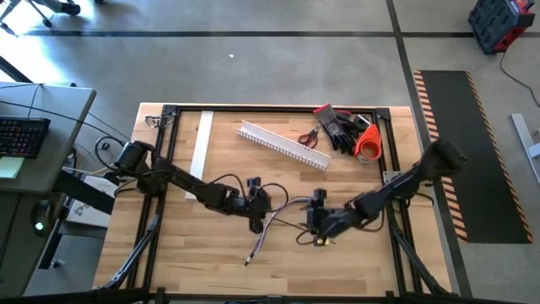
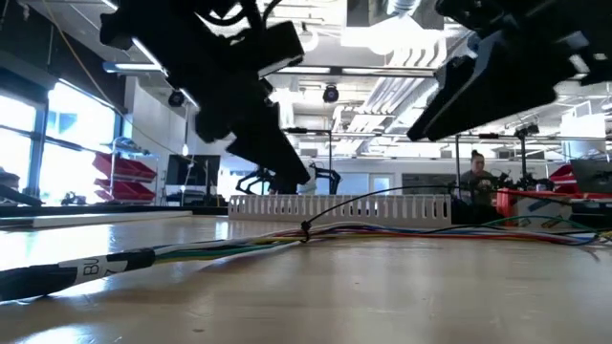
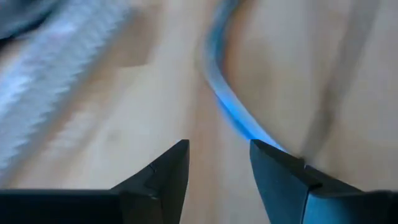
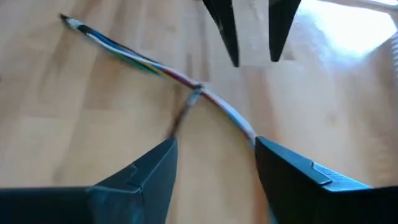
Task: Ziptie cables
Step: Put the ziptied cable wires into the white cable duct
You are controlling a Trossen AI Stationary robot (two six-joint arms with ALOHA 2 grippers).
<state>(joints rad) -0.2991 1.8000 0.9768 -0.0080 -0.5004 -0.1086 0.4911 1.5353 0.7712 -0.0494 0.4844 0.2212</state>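
Tools both hang spread and empty, your left tool (image 1: pixel 256 205) at nine o'clock of the cables (image 1: pixel 268 230), right tool (image 1: pixel 318 221) at three.

Grey concrete floor (image 1: pixel 278 72) with a hazard-striped black mat (image 1: pixel 472 152), a desk (image 1: pixel 34 135) alongside, and bright windows (image 2: pixel 57 153).

Overhead, table-level, two wrist views — shared cables (image 1: pixel 268 221)
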